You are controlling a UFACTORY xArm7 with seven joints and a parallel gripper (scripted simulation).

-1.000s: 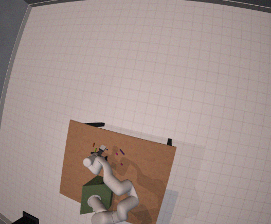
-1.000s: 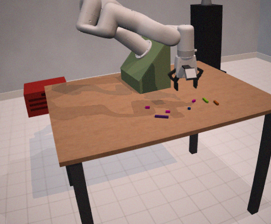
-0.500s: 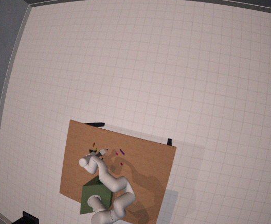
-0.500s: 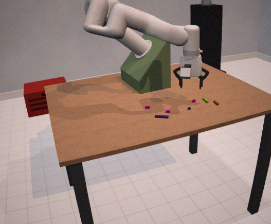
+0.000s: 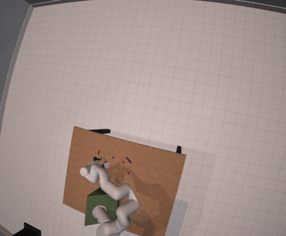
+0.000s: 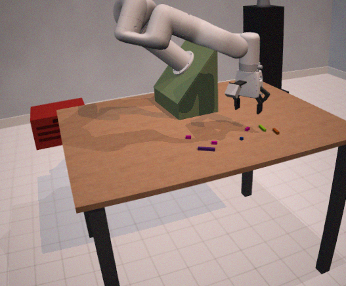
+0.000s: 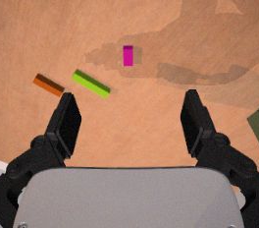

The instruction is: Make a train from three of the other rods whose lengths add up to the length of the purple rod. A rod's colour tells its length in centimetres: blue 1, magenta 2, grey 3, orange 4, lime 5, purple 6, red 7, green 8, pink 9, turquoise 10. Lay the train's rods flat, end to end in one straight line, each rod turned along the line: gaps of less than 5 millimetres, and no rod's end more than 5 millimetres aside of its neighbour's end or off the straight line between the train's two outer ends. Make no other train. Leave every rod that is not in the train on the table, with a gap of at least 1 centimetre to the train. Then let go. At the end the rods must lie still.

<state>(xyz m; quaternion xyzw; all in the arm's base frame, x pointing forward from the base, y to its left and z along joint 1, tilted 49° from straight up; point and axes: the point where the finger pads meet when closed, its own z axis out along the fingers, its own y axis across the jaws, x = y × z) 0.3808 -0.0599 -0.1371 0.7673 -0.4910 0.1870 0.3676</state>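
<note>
My gripper is open and empty, hovering above the table near its far right side. In the wrist view its fingers frame bare table, with a magenta rod just ahead, a lime rod to the left and an orange rod further left. In the side view the same magenta rod, lime rod and orange rod lie in front of the gripper. A small blue rod, two more magenta rods and the purple rod lie to the left. All rods lie apart.
A green wedge-shaped base carries the arm at the table's back. A black pedestal stands behind the table's right corner. A red box sits on the floor at the left. The table's right edge is well away from the orange rod.
</note>
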